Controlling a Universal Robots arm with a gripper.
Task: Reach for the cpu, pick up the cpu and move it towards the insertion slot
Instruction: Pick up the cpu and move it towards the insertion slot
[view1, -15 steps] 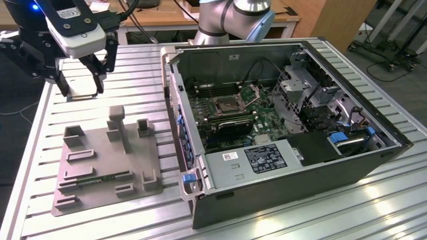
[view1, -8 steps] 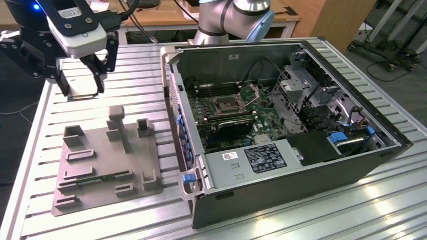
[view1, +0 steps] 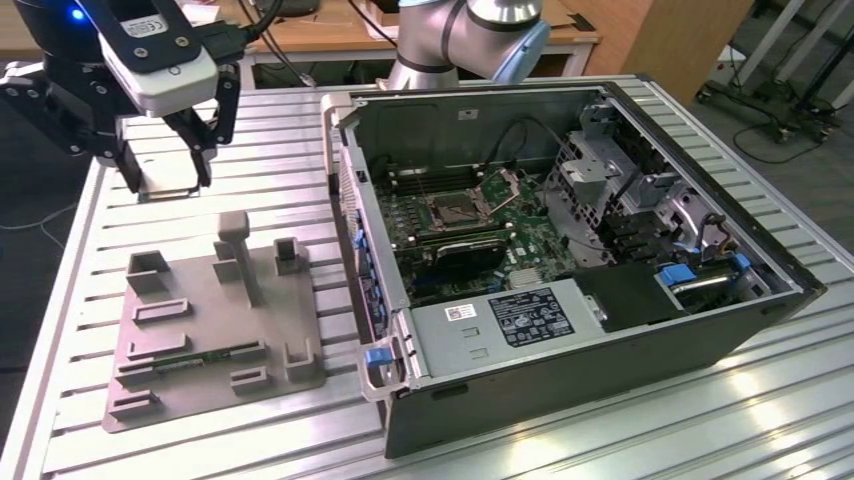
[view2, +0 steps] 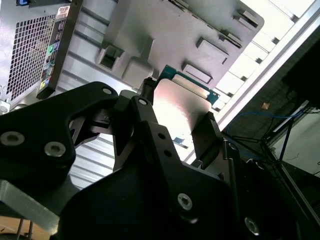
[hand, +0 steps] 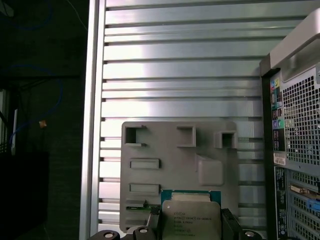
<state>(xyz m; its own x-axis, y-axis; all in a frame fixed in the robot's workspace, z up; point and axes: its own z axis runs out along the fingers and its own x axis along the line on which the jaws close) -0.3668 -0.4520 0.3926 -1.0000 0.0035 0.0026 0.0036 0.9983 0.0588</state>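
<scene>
Claw (view1: 170, 180): closed on the cpu (hand: 192, 220), with one black finger against each of two opposite edges. In both wrist views the chip sits squarely between the fingers.
Cpu position: held clear of the tabletop (view1: 80, 250), above its far corner on the exterior view's left. It is beyond the far edge of the grey fixture (view1: 214, 320) and well apart from the computer case (view1: 574, 340).
Cpu appearance: thin, flat and square, with a pale silvery lid carrying dark print. A narrow green board rim shows along one edge. In the second wrist view the lid catches a bright sheen. The lid faces up and the chip looks level in the grip.
Insertion slot (view1: 451, 210): on the green motherboard inside the open case. Its metal frame plate (view1: 507, 185) is swung up and the dark centre is exposed.
Step in hand: judged to be the carry toward the slot. The chip is lifted but not yet over the case.
Conduct of the step: judged best done by holding the chip level and travelling smoothly. The carry should stay high enough to pass the case's near wall and the raised frame plate.
Risk: the hold is on thin edges only, so a jolt could tilt or slip the chip.
</scene>
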